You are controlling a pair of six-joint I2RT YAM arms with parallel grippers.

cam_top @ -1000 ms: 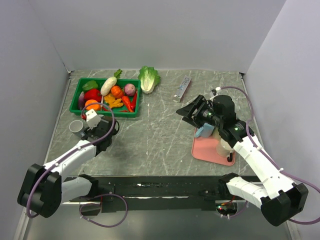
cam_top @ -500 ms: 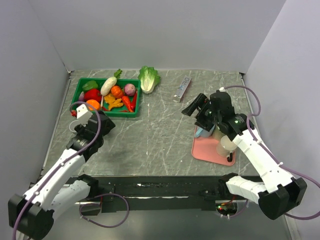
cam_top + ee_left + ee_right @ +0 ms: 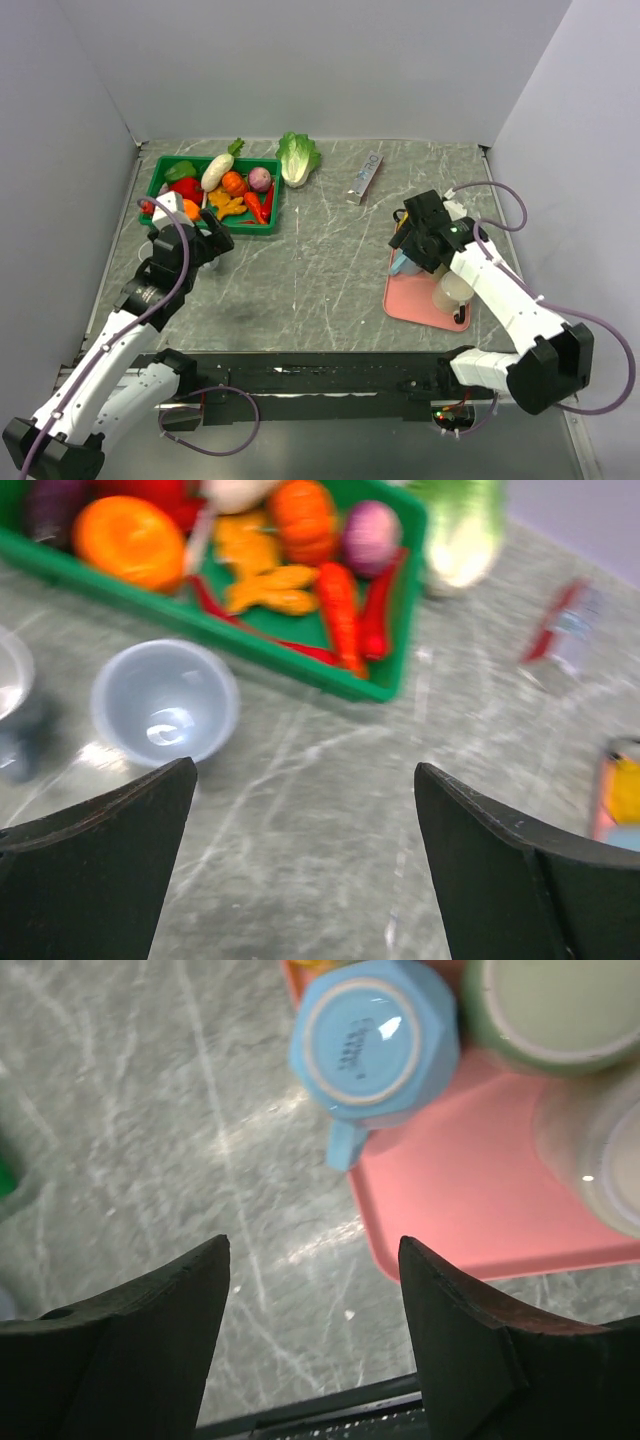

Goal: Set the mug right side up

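The grey marbled counter (image 3: 320, 270) is stretching out in front of me. A green bin (image 3: 262, 228) of toy vegetables is sitting at its 10 o'clock. A pink tray (image 3: 410, 305) is lying at its 4 o'clock.

I am holding my left hand (image 3: 205, 240) just off the bin's 6 o'clock edge. Its 2 fingers are standing wide apart with nothing between them. Through that wrist camera, the hand (image 3: 305, 780) is hanging over bare counter. A grey cup (image 3: 165, 715) is standing mouth up at its 10 o'clock, just beside the bin's front wall.

I am holding my right hand (image 3: 420, 235) above the tray's 11 o'clock corner. Its fingers are also spread, gripping nothing. Its wrist camera shows the hand (image 3: 315, 1255) hovering over the tray's edge.

A lettuce (image 3: 297, 157) is lying at the bin's 2 o'clock, near the back wall.

3 cups are sitting close together on the tray. The blue mug (image 3: 375, 1045) is the 1 I am after. It is resting upside down at the tray's edge, its base ring facing up and its handle pointing out over the counter toward 7 o'clock. From overhead, the mug (image 3: 402, 264) is peeking out from under my right hand. A green cup (image 3: 545, 1010) is sitting just beside it at 3 o'clock. A cream cup (image 3: 600, 1150) is sitting at 4 o'clock.

A small silver packet (image 3: 366, 177) is lying at the counter's 1 o'clock, well apart from the tray.
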